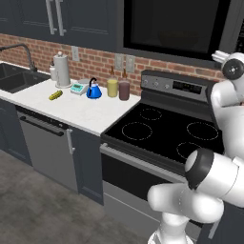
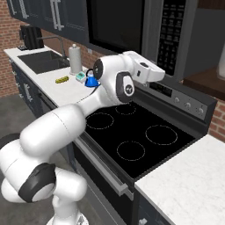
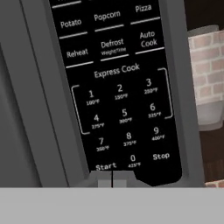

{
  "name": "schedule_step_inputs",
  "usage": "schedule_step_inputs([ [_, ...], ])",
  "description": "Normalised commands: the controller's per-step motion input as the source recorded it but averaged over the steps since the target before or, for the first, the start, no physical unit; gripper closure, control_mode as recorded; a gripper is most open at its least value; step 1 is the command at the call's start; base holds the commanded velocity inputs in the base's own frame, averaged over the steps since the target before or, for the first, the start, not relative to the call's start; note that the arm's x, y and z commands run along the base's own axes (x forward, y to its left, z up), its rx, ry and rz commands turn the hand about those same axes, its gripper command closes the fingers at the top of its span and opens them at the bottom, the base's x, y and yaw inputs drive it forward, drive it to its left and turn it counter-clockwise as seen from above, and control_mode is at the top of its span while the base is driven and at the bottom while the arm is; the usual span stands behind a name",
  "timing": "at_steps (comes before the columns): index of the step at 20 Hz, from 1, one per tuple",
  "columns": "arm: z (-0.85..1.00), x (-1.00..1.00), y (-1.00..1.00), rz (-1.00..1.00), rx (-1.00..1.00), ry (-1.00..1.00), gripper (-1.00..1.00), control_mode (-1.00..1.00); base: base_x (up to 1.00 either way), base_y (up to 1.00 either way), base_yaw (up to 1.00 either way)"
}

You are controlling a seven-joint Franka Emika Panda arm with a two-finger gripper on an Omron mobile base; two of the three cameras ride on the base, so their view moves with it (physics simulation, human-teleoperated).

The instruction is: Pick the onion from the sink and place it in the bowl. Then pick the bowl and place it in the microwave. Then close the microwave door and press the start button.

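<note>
The microwave (image 2: 145, 26) is mounted above the stove (image 2: 132, 132), across the upper middle of the right base view, and its door (image 2: 115, 24) is seen closed flat against the body, dark glass facing out. To the right of the door the control panel (image 3: 116, 87) is seen close up in the hand view, running from the top centre down to the lower centre of the frame. Labels for Potato, Popcorn, Pizza, Reheat, Defrost and Auto Cook are read at the top, a number pad sits below them, and the Start button (image 3: 106, 166) and a Stop key lie in the bottom row.

The gripper (image 3: 112, 180) is seen at the bottom centre of the hand view, its two finger tips pressed together with only a thin seam between them, nothing held. The tips lie directly below the Start label; whether they touch the panel cannot be told.

The sink (image 1: 16, 78) is found at the far left of the left base view, set in the white counter (image 1: 81, 112). On that counter stand a paper towel roll (image 1: 61, 70), a blue kettle (image 1: 93, 90) and two jars (image 1: 118, 88), and a small yellow item (image 1: 55, 95) lies near the front.
</note>
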Motion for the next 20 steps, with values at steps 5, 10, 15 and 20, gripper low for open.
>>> schedule_step_inputs([
  [5, 0.00, 0.00, -0.10, 0.05, 0.01, 0.00, 1.00, -1.00, 0.00, 0.00, 0.00],
  [10, 0.00, 0.01, -0.13, 0.06, 0.01, 0.00, 1.00, -1.00, 0.00, 0.00, 0.00],
  [15, 0.00, 0.03, -0.05, 0.05, 0.00, 0.00, 1.00, -1.00, 0.00, 0.00, 0.00],
  [20, 0.00, 0.11, 0.00, 0.01, 0.00, 0.00, 1.00, -1.00, 0.00, 0.00, 0.00],
])
